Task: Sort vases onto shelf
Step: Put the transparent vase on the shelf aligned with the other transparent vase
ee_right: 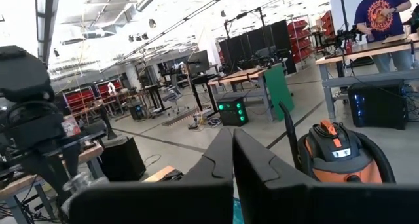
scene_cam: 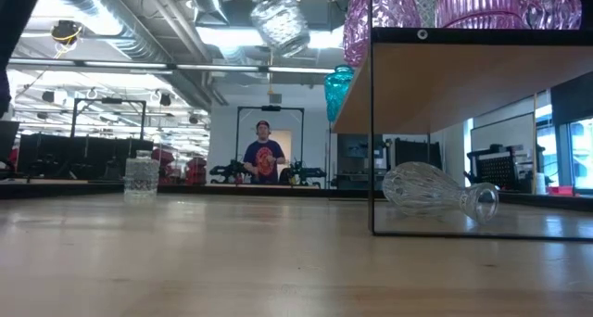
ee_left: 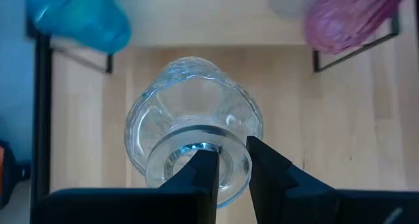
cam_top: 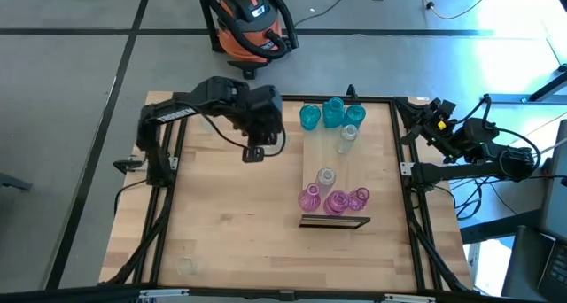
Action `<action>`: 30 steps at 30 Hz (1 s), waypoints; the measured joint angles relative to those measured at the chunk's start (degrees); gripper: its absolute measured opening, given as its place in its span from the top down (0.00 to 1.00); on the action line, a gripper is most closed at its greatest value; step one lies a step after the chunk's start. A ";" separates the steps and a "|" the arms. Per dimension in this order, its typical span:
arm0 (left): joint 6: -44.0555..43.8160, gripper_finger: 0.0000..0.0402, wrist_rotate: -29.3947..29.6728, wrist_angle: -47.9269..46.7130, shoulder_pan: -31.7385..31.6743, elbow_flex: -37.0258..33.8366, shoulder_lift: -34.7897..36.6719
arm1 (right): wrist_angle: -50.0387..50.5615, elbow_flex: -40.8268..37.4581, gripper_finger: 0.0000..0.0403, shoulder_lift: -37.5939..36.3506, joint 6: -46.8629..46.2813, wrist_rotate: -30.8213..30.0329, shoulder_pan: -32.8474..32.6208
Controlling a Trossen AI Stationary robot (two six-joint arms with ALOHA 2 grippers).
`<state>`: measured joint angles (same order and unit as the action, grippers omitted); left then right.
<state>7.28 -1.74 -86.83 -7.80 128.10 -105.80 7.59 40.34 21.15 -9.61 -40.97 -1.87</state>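
Note:
My left gripper (cam_top: 253, 152) is shut on a clear glass vase (ee_left: 193, 129), held in the air to the left of the shelf (cam_top: 317, 151). The vase also shows high up in the low view (scene_cam: 278, 22). On the shelf stand teal vases (cam_top: 330, 114) at the far end, pink vases (cam_top: 335, 199) at the near end and clear ones (cam_top: 347, 136) between. Another clear vase (scene_cam: 435, 192) lies on its side on the table under the shelf. My right gripper (ee_right: 232, 165) is shut and empty at the table's far right corner. My left gripper holds the clear vase by the rim of its mouth (ee_left: 229, 175). One finger (ee_left: 201, 175) stands over the mouth opening and the other (ee_left: 272, 175) outside the rim. The fingers point down from above. The vase hangs below them, lifted clear of the table and tilted.
A small clear glass (scene_cam: 141, 180) stands alone on the table near the front left. The shelf's thin black legs (scene_cam: 372, 141) raise the board above the table. An orange shop vacuum (cam_top: 251, 19) stands on the floor beyond the far edge. A person (scene_cam: 265, 159) stands far behind.

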 joint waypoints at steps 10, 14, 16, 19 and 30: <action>8.34 0.88 -2.12 0.17 -0.24 6.22 -8.27 | -0.74 0.00 1.00 0.00 0.00 0.00 0.02; 9.65 0.88 -2.92 1.90 -0.61 6.67 -10.26 | -1.52 0.00 1.00 0.00 -3.34 0.02 0.02; 9.77 0.88 -3.79 4.82 -0.71 6.82 -10.23 | -1.63 0.00 1.00 -0.01 -9.33 0.70 0.02; 9.74 0.88 -5.65 8.80 -0.89 6.97 -10.07 | -1.53 0.00 1.00 0.15 -17.79 5.66 0.02; 8.88 0.88 -8.44 10.77 -1.17 6.94 -10.09 | -7.13 0.00 1.00 9.27 -32.32 15.92 0.00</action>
<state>16.16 -10.18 -76.06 -8.97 135.04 -115.90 0.46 40.34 30.42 -41.93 -25.06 -1.87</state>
